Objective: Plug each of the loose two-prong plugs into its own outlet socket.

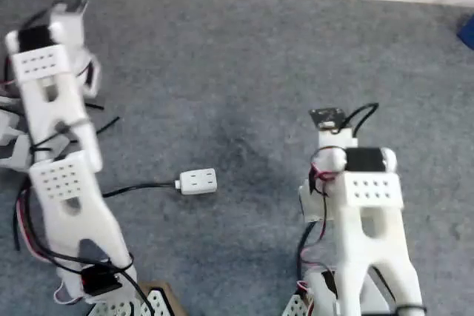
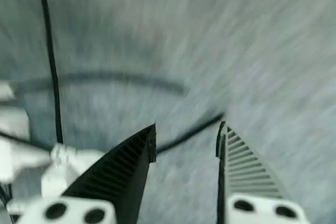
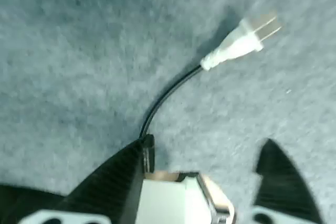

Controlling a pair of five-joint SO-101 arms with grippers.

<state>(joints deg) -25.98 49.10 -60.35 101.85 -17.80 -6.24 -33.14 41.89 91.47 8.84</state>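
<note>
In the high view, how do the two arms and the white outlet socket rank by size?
1. arm at the picture's left
2. other arm; camera nearness makes these two unsure
3. outlet socket, clearly smallest

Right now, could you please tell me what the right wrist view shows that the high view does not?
Right wrist view: a white two-prong plug on a black cord, lying loose beyond the open right claw. High view: a white socket, lying between one arm and the other. Both: the grey carpet.

Outlet socket (image 1: 198,181) on carpet.
</note>
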